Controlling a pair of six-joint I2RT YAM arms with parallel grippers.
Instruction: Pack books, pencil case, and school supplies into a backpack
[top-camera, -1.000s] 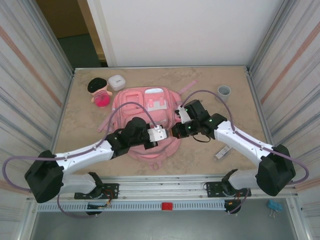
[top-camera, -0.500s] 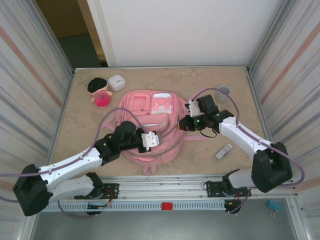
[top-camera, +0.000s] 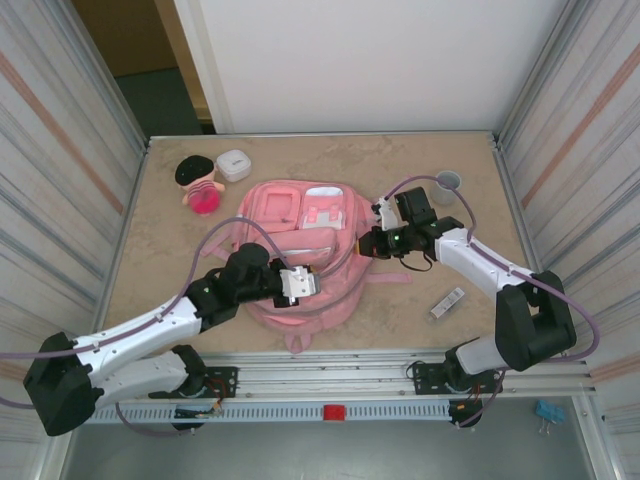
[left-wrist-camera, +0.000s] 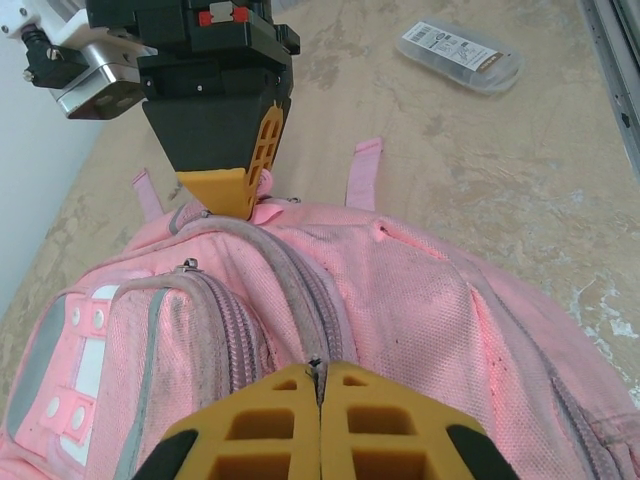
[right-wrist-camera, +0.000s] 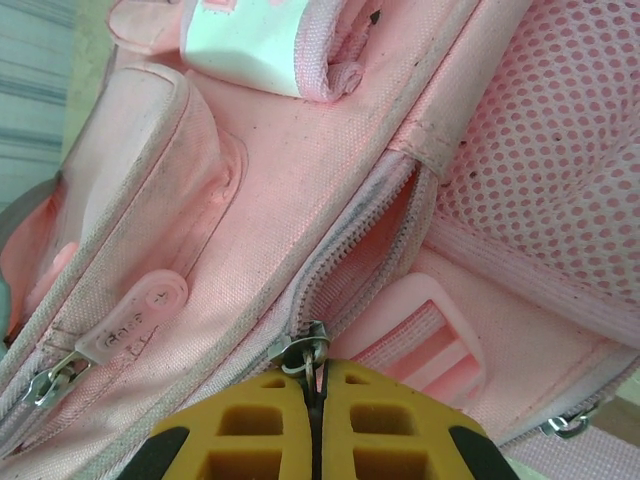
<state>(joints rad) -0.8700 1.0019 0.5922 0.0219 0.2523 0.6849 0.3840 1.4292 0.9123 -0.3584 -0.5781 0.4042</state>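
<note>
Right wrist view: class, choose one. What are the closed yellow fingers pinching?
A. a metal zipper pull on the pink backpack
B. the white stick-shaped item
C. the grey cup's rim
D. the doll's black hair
A: the right gripper has its fingers shut on the small metal zipper pull at the end of a zip on the backpack.
</note>
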